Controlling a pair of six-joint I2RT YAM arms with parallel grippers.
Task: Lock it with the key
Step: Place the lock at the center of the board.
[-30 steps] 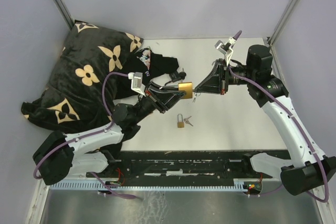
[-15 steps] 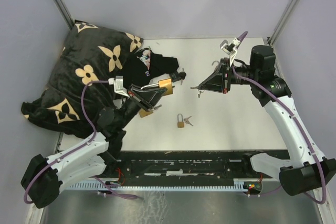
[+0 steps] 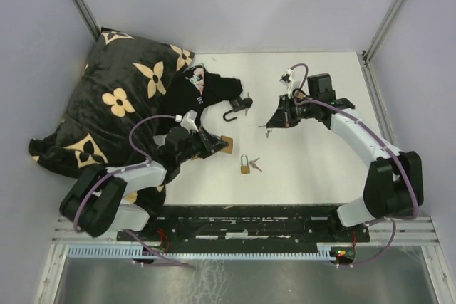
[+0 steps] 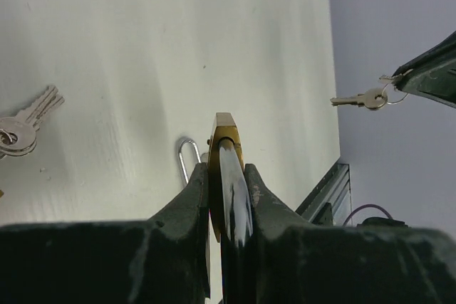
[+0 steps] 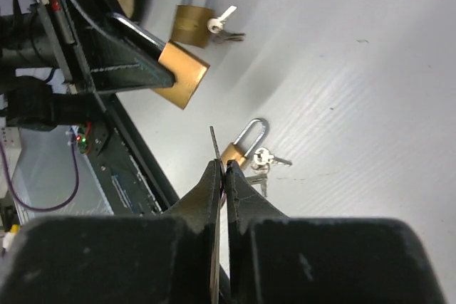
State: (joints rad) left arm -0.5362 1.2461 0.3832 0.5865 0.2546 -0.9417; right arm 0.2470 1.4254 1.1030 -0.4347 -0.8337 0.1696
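1. The black plush cushion with tan flower shapes (image 3: 114, 97) lies far left of the small brass padlock with a silver shackle (image 3: 245, 165), on the white table (image 3: 320, 161). It has not moved.
2. The left gripper (image 3: 219, 144) has drawn back and dropped since 1 second ago. It now sits just left of and slightly beyond the small padlock. Its claw is narrow, clamped on the large rectangular brass padlock body (image 3: 227, 144).
3. The right gripper (image 3: 273, 122) has folded lower and now sits beyond and right of the small padlock. Its claw is pinched tight, holding the small silver metal key (image 4: 363, 98) by its head.
4. 1 second ago the key met the large padlock directly beyond the small padlock; now the 2 hang well apart.
5. The small padlock lies flat as before, with spare silver keys (image 3: 255, 164) touching its right side.
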